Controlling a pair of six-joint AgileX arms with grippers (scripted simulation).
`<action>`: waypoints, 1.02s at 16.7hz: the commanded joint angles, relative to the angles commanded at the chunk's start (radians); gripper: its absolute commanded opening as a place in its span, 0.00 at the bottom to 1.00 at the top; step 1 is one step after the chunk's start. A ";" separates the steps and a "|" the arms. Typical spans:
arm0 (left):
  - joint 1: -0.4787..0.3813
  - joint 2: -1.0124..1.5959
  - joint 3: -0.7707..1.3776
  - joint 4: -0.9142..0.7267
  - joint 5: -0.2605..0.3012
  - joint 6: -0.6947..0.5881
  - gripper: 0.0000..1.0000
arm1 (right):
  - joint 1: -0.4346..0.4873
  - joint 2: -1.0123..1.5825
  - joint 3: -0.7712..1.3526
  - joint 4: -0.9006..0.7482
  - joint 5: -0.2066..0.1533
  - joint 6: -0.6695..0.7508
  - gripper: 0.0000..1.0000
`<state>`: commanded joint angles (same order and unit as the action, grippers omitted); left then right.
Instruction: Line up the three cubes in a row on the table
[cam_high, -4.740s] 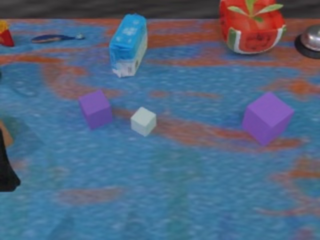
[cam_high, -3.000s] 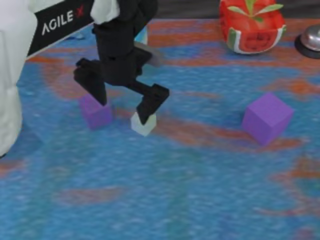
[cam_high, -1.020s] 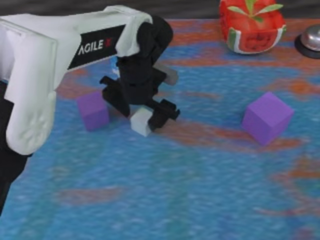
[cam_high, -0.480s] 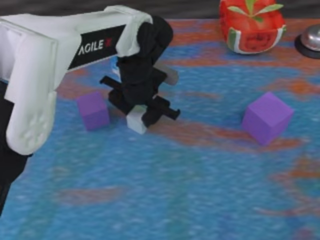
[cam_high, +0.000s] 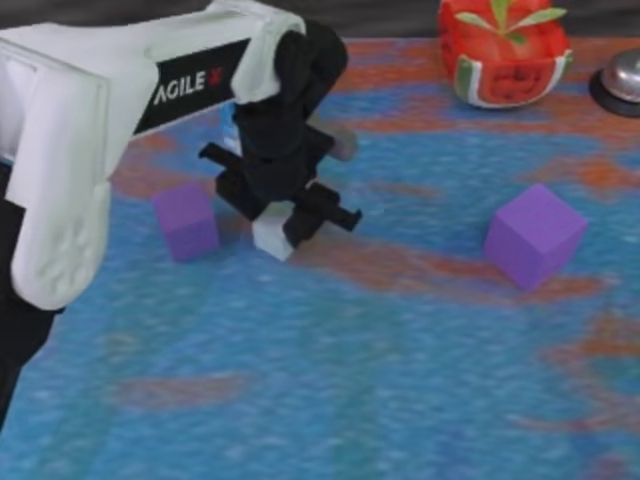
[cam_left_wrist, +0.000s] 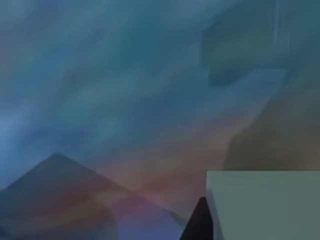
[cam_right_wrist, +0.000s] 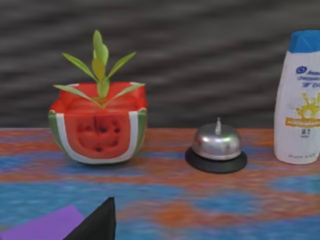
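My left gripper (cam_high: 280, 222) reaches down over the pale grey-white cube (cam_high: 270, 238), left of the table's (cam_high: 350, 380) middle, and is shut on it. In the left wrist view the same cube (cam_left_wrist: 265, 205) sits flush against one dark fingertip (cam_left_wrist: 199, 225). The smaller purple cube (cam_high: 186, 220) stands just left of the gripper, apart from it. The large purple cube (cam_high: 534, 235) rests alone on the right. My right arm is outside the top view; a dark part of the right gripper (cam_right_wrist: 100, 225) shows beside a corner of the large purple cube (cam_right_wrist: 45, 225).
A watermelon-shaped planter (cam_high: 503, 50) and a silver desk bell (cam_high: 622, 78) stand at the back right. A white shampoo bottle (cam_right_wrist: 301, 100) stands beside the bell. The left arm's white body covers the back left of the table.
The left arm came in from the left and lowered over the grey-white cube. Its fingers closed onto the cube, which shifted slightly left and back. The purple cubes stayed put.
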<state>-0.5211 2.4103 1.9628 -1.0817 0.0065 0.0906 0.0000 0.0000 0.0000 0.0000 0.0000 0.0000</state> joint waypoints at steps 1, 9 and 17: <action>0.003 -0.007 0.029 -0.033 -0.001 -0.001 0.00 | 0.000 0.000 0.000 0.000 0.000 0.000 1.00; 0.015 -0.039 0.158 -0.204 0.001 -0.001 0.00 | 0.000 0.000 0.000 0.000 0.000 0.000 1.00; -0.089 -0.002 0.235 -0.246 -0.008 -0.223 0.00 | 0.000 0.000 0.000 0.000 0.000 0.000 1.00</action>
<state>-0.6096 2.4086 2.1977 -1.3279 -0.0015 -0.1329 0.0000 0.0000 0.0000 0.0000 0.0000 0.0000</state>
